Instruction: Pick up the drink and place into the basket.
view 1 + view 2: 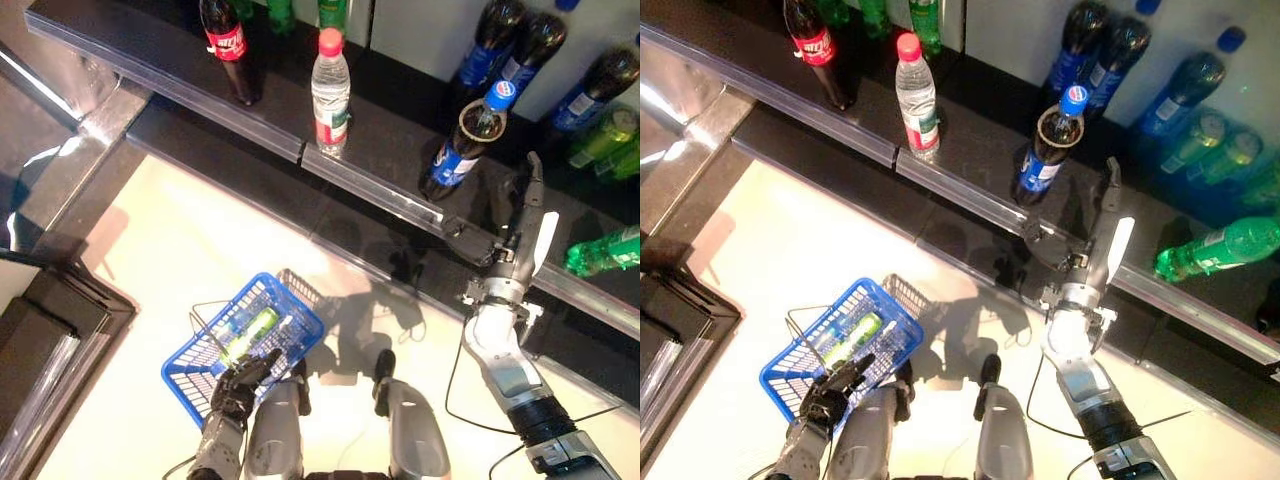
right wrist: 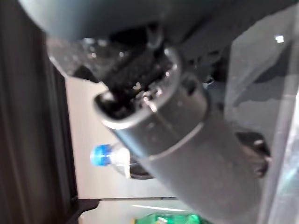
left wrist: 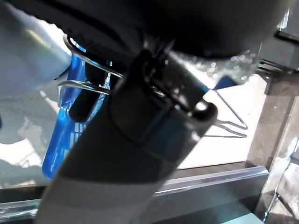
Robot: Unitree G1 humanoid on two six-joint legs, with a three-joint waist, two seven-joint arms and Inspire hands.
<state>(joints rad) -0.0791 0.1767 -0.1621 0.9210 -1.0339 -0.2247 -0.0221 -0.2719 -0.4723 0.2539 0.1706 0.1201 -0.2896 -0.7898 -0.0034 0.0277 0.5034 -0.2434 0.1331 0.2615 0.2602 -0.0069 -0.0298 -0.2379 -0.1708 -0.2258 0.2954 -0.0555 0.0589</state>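
Observation:
A dark cola bottle with a blue cap and label (image 1: 465,140) stands upright on the black shelf (image 1: 380,130), also seen in the right eye view (image 1: 1050,140). My right hand (image 1: 520,235) reaches over the shelf's edge just right of that bottle. Its fingers (image 1: 535,180) are straight and open and do not touch the bottle. The right wrist view shows the blue cap (image 2: 100,155) past the hand. At lower left, my left hand (image 1: 240,390) is shut on the wire handle (image 3: 88,77) of the blue basket (image 1: 290,310). A green bottle (image 1: 250,333) lies inside it.
A red-labelled cola bottle (image 1: 230,45) and a red-capped water bottle (image 1: 330,90) stand further left on the shelf. Several blue-labelled bottles (image 1: 500,40) stand behind, and a green bottle (image 1: 605,250) lies at right. A clear rail (image 1: 370,190) fronts the shelf. Dark furniture (image 1: 50,330) sits at left.

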